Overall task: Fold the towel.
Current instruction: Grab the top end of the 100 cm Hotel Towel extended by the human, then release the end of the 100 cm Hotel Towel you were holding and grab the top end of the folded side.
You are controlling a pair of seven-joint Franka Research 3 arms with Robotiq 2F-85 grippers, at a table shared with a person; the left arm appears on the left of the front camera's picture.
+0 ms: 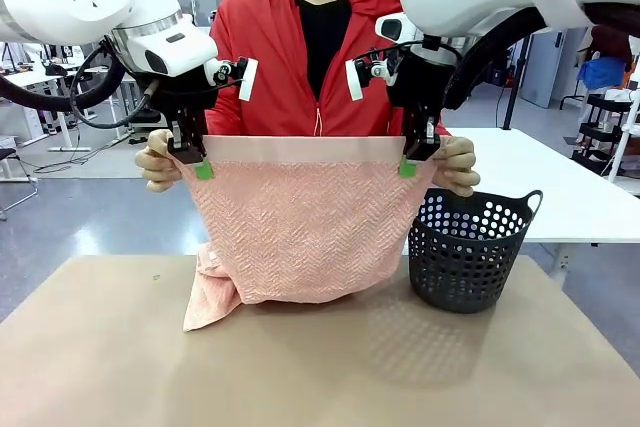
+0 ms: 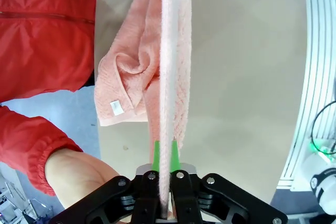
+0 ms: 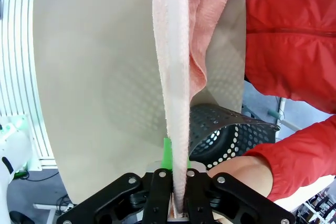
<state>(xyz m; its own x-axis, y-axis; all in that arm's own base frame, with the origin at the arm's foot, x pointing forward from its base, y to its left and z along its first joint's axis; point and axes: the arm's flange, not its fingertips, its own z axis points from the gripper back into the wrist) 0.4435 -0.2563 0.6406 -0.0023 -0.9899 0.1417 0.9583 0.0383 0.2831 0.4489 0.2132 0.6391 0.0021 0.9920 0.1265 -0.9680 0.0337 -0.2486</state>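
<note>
The pale salmon-pink towel (image 1: pixel 305 222) hangs spread above the table, its smooth band along the top edge and its lower end bunched on the tabletop. My left gripper (image 1: pixel 203 168) is shut on the towel's top left corner. My right gripper (image 1: pixel 408 167) is shut on the top right corner. The person's hands (image 1: pixel 158 162) hold the same corners just outside my fingers. In the left wrist view the towel (image 2: pixel 170 66) runs edge-on up from between the green pads (image 2: pixel 156 155). The right wrist view shows the towel (image 3: pixel 176 77) pinched the same way.
A dark perforated basket (image 1: pixel 470 252) stands on the brown table (image 1: pixel 320 367) right of the towel, close to its hanging edge. The person in a red jacket (image 1: pixel 270 47) stands at the far side. A white table (image 1: pixel 560 187) lies behind on the right.
</note>
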